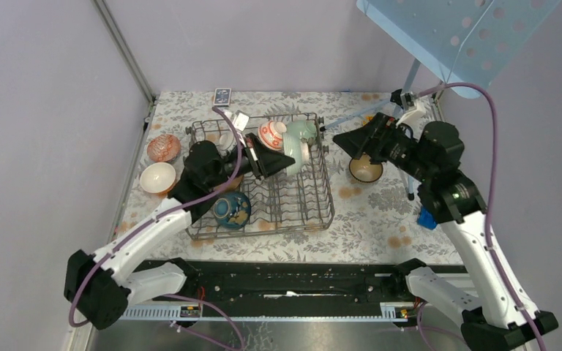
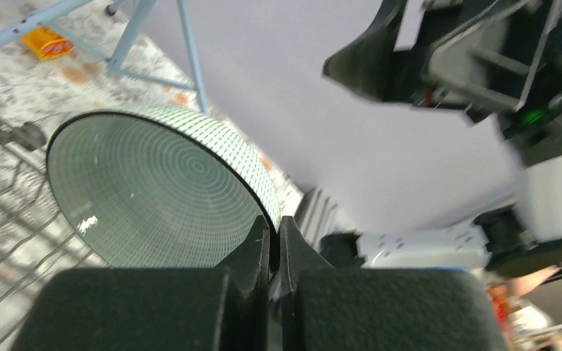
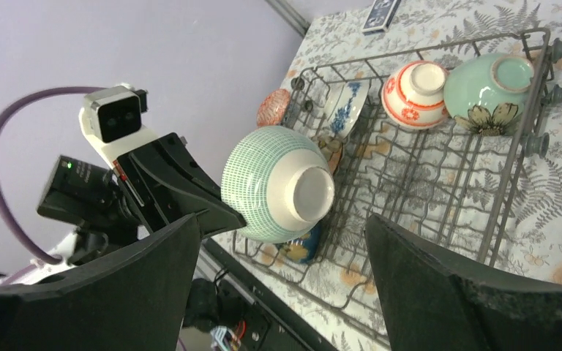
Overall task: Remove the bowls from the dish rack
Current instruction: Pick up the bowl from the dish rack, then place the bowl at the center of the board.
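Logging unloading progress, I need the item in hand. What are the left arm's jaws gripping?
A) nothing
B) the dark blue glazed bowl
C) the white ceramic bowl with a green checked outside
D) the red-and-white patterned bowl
C: the left arm's jaws are shut on the rim of the white ceramic bowl with a green checked outside, holding it tipped on its side over the grey wire dish rack.

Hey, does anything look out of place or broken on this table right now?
Nothing looks broken or spilled. The only oddity: the green-checked bowl hangs sideways in mid-air above the grey wire dish rack, pinched by its rim in the left hand.
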Controlling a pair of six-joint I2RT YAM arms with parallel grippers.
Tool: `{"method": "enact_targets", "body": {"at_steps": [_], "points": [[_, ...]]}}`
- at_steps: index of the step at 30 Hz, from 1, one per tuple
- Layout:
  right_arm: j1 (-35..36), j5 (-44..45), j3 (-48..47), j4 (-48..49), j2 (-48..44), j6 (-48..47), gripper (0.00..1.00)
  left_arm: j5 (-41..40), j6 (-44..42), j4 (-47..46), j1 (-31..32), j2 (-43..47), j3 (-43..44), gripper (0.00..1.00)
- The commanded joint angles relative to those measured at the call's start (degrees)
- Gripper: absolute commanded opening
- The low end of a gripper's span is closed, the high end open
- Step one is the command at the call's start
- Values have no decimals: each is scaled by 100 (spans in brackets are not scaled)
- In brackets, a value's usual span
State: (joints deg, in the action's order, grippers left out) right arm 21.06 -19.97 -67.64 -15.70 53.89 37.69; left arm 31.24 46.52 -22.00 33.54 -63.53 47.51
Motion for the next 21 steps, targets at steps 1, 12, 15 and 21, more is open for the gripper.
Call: {"method": "enact_targets", "body": {"at_steps": [1,12,15,21], "points": [[-24,-604,-434,-983,-235,-470,89,-560,-1892,1910,594,588,557,0],[168,-277,-1512,-2527,346,-1006,87,-2571,-4195,3702,2251,1409,923,0],[708,286,-1809,-2864,686,-1184,86,-3070,-4733,3897,2699,1291,922,0],[1903,1548,-2322,-3492,1276,-1489,86,-4268,-5847,4112,3793,985,949,0]]}}
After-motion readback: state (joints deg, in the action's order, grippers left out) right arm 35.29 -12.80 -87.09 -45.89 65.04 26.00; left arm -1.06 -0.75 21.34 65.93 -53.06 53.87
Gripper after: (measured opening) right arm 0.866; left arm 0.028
